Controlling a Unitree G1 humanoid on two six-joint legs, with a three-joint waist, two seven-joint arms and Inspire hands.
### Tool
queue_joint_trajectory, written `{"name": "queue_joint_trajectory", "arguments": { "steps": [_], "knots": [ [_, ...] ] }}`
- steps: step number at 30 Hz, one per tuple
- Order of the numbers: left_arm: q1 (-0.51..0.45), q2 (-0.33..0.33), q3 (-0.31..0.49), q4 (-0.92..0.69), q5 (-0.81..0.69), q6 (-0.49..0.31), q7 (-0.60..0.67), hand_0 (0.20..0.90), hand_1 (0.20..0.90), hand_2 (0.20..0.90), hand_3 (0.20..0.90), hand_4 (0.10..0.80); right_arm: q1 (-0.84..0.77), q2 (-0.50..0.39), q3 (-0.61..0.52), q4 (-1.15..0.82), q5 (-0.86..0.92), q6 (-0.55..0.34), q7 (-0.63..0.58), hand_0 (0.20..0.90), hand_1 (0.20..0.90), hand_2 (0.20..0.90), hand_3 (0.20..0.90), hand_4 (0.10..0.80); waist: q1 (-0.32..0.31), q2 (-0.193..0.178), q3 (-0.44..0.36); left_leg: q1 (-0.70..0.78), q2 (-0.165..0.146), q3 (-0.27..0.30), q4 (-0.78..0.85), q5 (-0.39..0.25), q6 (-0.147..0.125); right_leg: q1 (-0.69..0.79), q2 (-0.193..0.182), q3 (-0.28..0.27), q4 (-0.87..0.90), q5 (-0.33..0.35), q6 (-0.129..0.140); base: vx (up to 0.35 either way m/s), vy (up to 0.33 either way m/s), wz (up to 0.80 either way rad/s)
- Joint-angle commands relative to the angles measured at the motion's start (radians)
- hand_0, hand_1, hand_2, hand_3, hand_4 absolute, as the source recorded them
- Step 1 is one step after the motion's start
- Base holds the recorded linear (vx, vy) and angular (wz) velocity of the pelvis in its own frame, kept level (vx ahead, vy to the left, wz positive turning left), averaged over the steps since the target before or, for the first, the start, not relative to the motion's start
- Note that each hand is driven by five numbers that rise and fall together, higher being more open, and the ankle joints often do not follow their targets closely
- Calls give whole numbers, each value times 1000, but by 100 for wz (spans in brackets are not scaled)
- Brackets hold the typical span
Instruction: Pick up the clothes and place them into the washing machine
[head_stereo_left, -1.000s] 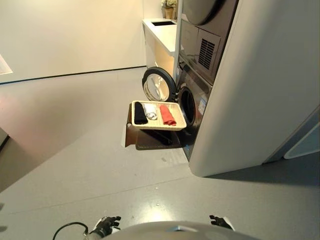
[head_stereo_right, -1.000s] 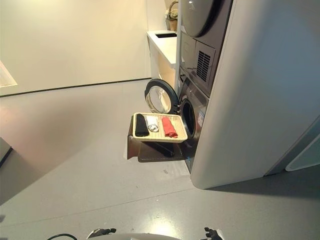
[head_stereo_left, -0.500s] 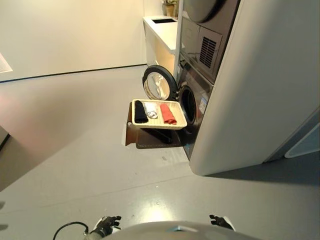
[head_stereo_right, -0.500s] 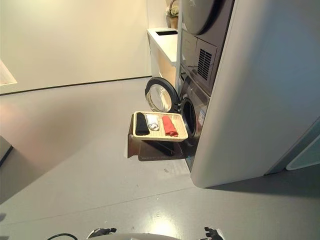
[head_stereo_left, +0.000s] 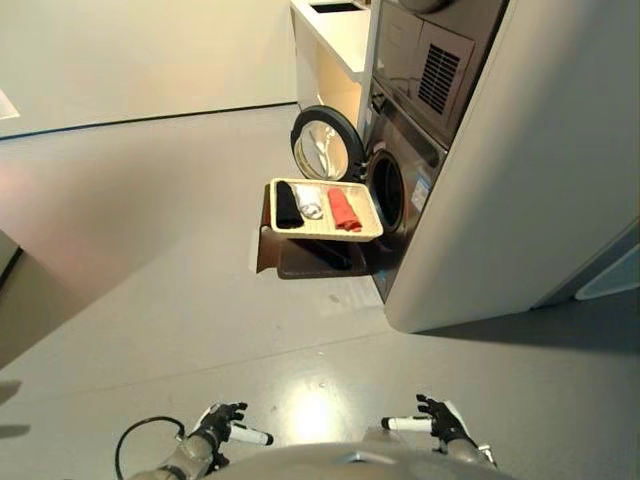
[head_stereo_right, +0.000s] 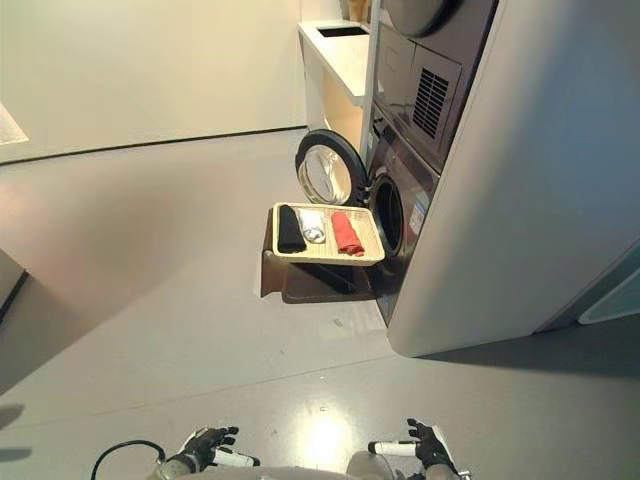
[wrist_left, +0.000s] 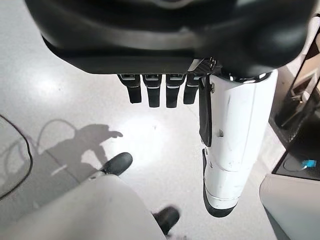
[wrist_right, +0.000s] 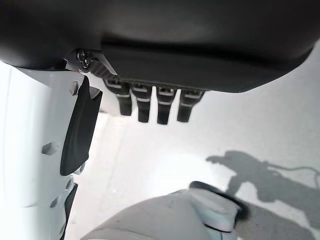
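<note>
Your left hand (wrist_left: 165, 75) is hanging low beside the body with its fingers (wrist_left: 156, 95) straight and side by side and the white-covered thumb standing apart from them, holding nothing; your right hand (wrist_right: 150, 65) is doing the same on the other side, fingers (wrist_right: 150, 107) straight in a row, thumb out, empty. Both are showing at the bottom of the head views, well apart from the work. Ahead, a cream tray (head_stereo_right: 325, 256) is sitting on a dark stand (head_stereo_right: 300, 285) just in front of the washing machine (head_stereo_right: 400, 210), whose round door (head_stereo_right: 330, 170) is standing open. The clothes are lying on that tray in a row: a black piece (head_stereo_right: 290, 228) along its left edge, a small white piece (head_stereo_right: 312, 227) in the middle, and a red piece (head_stereo_right: 347, 232) toward its right edge, nearest the drum opening. Each is looking folded or rolled into a narrow strip. You are likely dealing with light, soft cloth that will sag and unfold once lifted, so pinching each piece across its middle, where the layers bunch, should be gathering the whole strip rather than one loose layer.
</note>
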Motion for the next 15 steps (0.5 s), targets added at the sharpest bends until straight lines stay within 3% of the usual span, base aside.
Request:
{"name": "queue_joint_trajectory", "arguments": {
  "steps": [1, 3, 6, 8, 9, 10, 11, 13, 15],
  "knots": [
    [-37, 17, 21, -11, -13, -39, 22, 900, 900, 900, 900, 800, 46, -41, -4, 38, -19, 27, -21, 900, 900, 900, 900, 800, -37, 3, 3, 243, -23, -59, 33, -181, -77, -97, 0, -35, -279, 305, 11, 430, -133, 40],
    [-31, 10, 23, -7, -26, -38, 28, 900, 900, 900, 900, 800, 54, -41, -10, 37, -31, 35, -18, 900, 900, 900, 900, 800, -53, 12, 0, 295, 1, -80, 12, -187, -90, -136, 7, -53, -310, 344, 18, 415, -145, 50],
    [-22, -1, 16, -7, -34, -40, 35, 900, 900, 900, 900, 800, 75, -43, -25, 21, -20, 26, -13, 900, 900, 900, 900, 800, -87, 21, -25, 332, 39, -124, 27, -180, -101, -144, 61, 35, -253, 352, -6, 441, -216, 44],
    [-20, -12, 10, -14, -53, -41, 40, 900, 900, 900, 900, 800, 81, -41, -23, 15, -18, 19, -10, 900, 900, 900, 900, 800, -86, 35, -38, 305, 68, -119, 113, -98, -125, -127, 96, 36, -218, 343, -25, 400, -254, 30],
    [-23, -21, 1, -27, -66, -43, 41, 900, 900, 900, 900, 800, 79, -43, -18, 8, -16, 17, -15, 900, 900, 900, 900, 800, -81, 49, -40, 260, 80, -108, 223, -7, -147, -97, 118, 26, -216, 327, -46, 333, -240, 15],
    [-30, -26, -11, -46, -71, -44, 41, 900, 900, 900, 900, 800, 74, -50, -13, -4, -8, 14, -19, 900, 900, 900, 900, 800, -76, 41, -38, 180, 73, -95, 383, 65, -158, -57, 118, 22, -223, 309, -66, 313, -259, 14],
    [-44, -25, -22, -58, -68, -47, 38, 900, 900, 900, 900, 800, 63, -58, -7, -15, 6, 10, -21, 900, 900, 900, 900, 800, -69, 20, -24, 90, 40, -95, 528, 108, -161, -18, 109, 29, -232, 290, -85, 334, -304, 17],
    [-59, -21, -18, -65, -73, -50, 47, 900, 900, 900, 900, 800, 39, -68, 9, -25, 14, 7, -21, 900, 900, 900, 900, 800, -38, -14, 3, -5, -7, -84, 729, 123, -149, 56, 107, 48, -238, 258, -109, 318, -291, 6],
    [-59, -15, -2, -73, -95, -56, 60, 900, 900, 900, 900, 800, 13, -73, 29, -26, 16, 7, -32, 900, 900, 900, 900, 800, 0, -43, 19, -87, 14, -31, 809, 114, -132, 114, 104, 69, -240, 226, -128, 311, -216, -10]
  ]
}}
